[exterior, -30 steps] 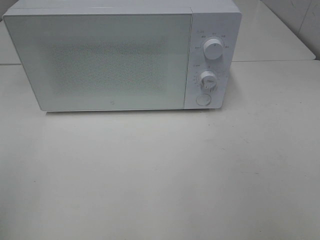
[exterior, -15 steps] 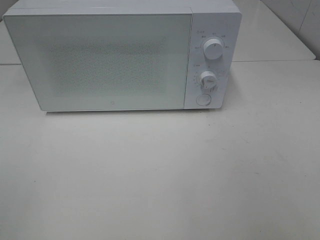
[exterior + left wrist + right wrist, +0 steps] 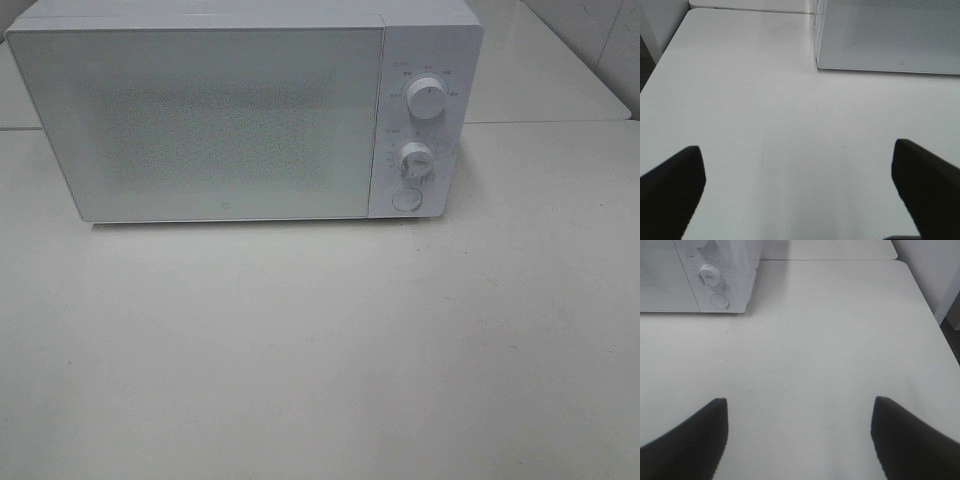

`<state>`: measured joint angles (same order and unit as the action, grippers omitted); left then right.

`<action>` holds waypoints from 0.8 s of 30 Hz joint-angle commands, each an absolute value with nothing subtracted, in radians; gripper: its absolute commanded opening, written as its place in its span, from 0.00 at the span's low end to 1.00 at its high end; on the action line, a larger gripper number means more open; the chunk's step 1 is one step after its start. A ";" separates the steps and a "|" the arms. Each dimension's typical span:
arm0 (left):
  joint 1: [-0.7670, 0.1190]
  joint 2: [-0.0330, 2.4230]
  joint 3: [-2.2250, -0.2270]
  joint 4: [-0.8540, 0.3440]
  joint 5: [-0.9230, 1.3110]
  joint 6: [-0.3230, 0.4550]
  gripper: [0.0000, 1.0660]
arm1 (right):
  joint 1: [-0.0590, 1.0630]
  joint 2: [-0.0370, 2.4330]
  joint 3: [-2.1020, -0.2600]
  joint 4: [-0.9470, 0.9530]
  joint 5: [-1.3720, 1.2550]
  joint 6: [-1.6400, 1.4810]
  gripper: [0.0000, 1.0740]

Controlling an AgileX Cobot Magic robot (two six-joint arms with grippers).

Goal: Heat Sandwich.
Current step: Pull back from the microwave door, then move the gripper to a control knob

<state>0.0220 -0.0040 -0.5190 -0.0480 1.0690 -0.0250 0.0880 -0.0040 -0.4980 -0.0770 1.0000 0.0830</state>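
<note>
A white microwave (image 3: 230,115) stands at the back of the white table (image 3: 320,350) with its door shut; two dials (image 3: 425,100) and a round button (image 3: 405,199) sit on its right panel. The sandwich is out of view in every frame. Neither arm appears in the exterior high view. My left gripper (image 3: 797,187) hangs open over bare table, in front of the microwave's (image 3: 890,35) left corner, with nothing between its fingers. My right gripper (image 3: 800,432) is open and empty too, over the table in front of the microwave's (image 3: 715,275) control panel.
The table's left edge (image 3: 660,65) shows in the left wrist view and its right edge (image 3: 935,315) in the right wrist view. A second table surface (image 3: 545,70) lies behind the microwave on the right, and a tiled wall (image 3: 600,30) rises at the far right.
</note>
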 commanded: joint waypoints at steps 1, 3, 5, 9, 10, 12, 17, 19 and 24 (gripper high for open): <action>0.024 -0.026 -0.517 -0.057 1.070 -0.020 0.90 | 0.081 -0.029 -0.498 -0.075 0.996 0.072 0.71; 0.024 -0.026 -0.517 -0.057 1.070 -0.020 0.90 | 0.081 -0.029 -0.498 -0.075 0.996 0.072 0.71; 0.024 -0.024 -0.517 -0.057 1.070 -0.020 0.90 | 0.081 -0.029 -0.498 -0.075 0.996 0.072 0.71; 0.024 -0.021 -0.517 -0.057 1.070 -0.020 0.90 | 0.081 -0.029 -0.498 -0.075 0.996 0.072 0.71; 0.024 -0.021 -0.517 -0.057 1.070 -0.020 0.90 | 0.081 -0.029 -0.498 -0.075 0.996 0.072 0.71; 0.024 -0.021 -0.517 -0.057 1.070 -0.020 0.90 | 0.081 -0.029 -0.498 -0.075 0.996 0.072 0.71; 0.024 -0.021 -0.517 -0.057 1.070 -0.020 0.90 | 0.081 -0.029 -0.498 -0.075 0.996 0.072 0.71; 0.024 -0.021 -0.517 -0.057 1.070 -0.020 0.90 | 0.081 -0.029 -0.498 -0.075 0.996 0.072 0.71; 0.024 -0.021 -0.517 -0.057 1.070 -0.020 0.90 | 0.081 -0.029 -0.498 -0.075 0.996 0.072 0.71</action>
